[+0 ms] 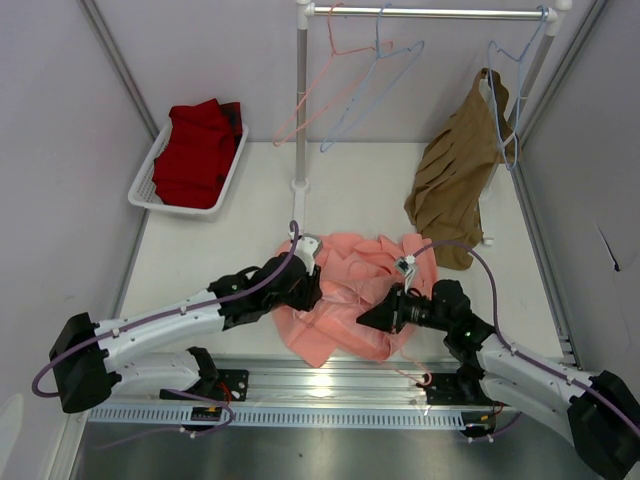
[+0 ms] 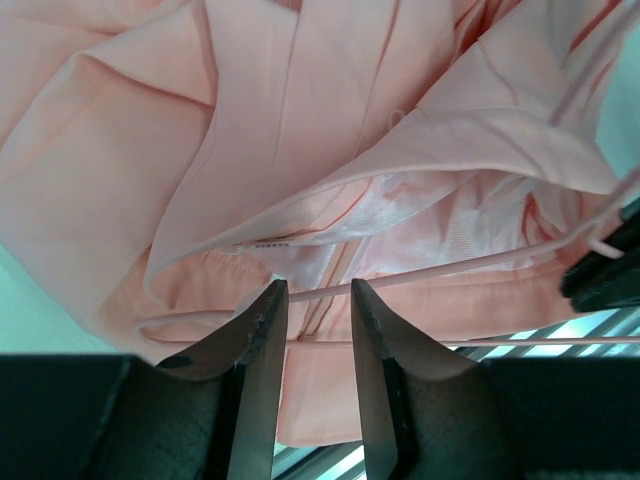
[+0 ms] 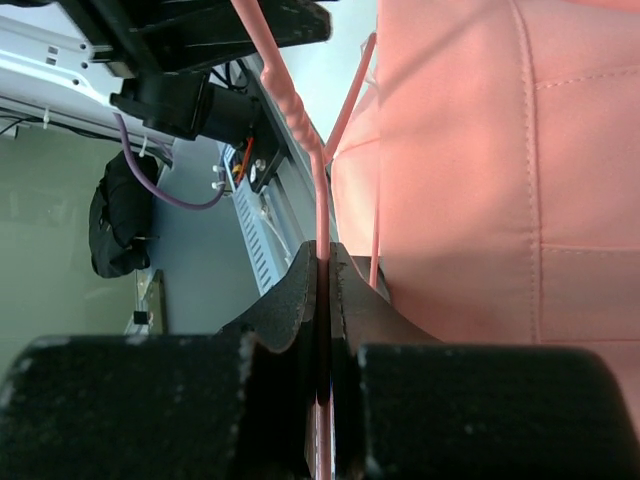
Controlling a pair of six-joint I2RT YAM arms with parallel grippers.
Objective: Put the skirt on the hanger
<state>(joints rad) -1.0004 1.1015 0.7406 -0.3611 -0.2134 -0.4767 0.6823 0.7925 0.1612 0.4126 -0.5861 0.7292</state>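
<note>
skirt (image 1: pixel 350 285) lies in a crumpled heap on the table (image 1: pixel 200 250), right under both grippers. soft pleated cloth, light and limp by the look; likely to sag and slip off a wire unless caught at the waistband. best hold looks like the waistband edge just ahead of the left fingertips. hanger (image 3: pixel 320 200): thin stiff wire, probably springy and slick. its neck is pinched tight in the right gripper (image 3: pixel 322 255), skirt close beside those fingers. left gripper (image 2: pixel 312 320) jaws parted, clamping nothing — one hanger wire crosses right at their tips, over the skirt's lining. count: one skirt, one hanger in hand. far beyond both grippers a rail (image 1: pixel 430 13) carries three more: one second pink hanger (image 1: pixel 305 97), two light-blue hangers (image 1: pixel 372 85) — one blue bears the single brown garment (image 1: pixel 455 170). far out past the left gripper, one white basket (image 1: pixel 140 185) with one dark red cloth (image 1: pixel 195 150).
</note>
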